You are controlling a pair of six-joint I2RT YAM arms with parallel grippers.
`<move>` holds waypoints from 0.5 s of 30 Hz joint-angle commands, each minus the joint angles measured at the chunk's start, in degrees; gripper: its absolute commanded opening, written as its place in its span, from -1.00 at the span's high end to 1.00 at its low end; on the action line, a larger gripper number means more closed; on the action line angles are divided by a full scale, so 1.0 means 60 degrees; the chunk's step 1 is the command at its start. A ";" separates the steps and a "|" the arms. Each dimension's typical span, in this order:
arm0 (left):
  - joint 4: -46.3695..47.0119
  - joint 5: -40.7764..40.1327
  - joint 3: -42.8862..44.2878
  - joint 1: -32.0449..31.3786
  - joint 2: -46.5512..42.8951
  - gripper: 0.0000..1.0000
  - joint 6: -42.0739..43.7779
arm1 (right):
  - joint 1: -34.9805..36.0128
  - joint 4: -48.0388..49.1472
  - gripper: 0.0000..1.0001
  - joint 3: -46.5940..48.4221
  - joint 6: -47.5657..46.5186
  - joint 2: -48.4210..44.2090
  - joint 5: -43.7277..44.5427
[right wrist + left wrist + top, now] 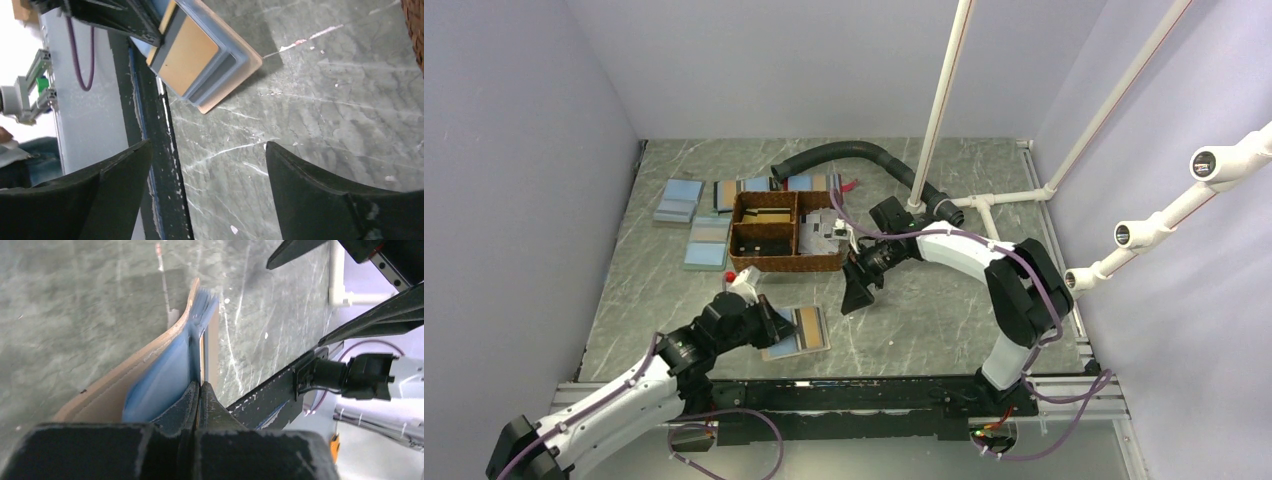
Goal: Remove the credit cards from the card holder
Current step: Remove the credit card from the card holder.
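Note:
The card holder (799,333) lies open on the table near the front, tan-rimmed with light blue inside. A tan credit card (192,56) with a grey stripe sits in its pocket. My left gripper (776,326) is shut on the holder's left flap; in the left wrist view its fingertips (201,386) pinch the thin blue and tan edge of the card holder (150,375). My right gripper (861,293) hangs open over bare table to the right of the holder. Between its fingers (208,145) there is only the table.
A brown woven basket (796,266) stands behind the holder with flat cards in its compartments. Light blue flat rectangles (679,200) lie to its left and behind it. A black hose (844,155) and white pipes (939,100) are at the back right. A black rail (864,395) runs along the near edge.

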 commanded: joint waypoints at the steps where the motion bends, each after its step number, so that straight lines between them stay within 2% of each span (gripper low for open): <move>1: 0.1815 0.1022 0.0597 0.0010 0.0550 1.00 0.2001 | 0.0135 -0.0663 -0.82 -0.0253 -0.2275 -0.0428 -0.1403; 10: 0.2427 0.2554 0.1387 0.0007 0.1416 1.00 0.3845 | -0.0193 -0.1798 -0.92 0.0097 -0.5236 -0.0213 -0.1605; 15: 0.2943 0.3209 0.1643 0.0008 0.1951 1.00 0.4104 | -0.0123 -0.1856 -0.91 0.0752 -0.5920 0.0148 -0.1553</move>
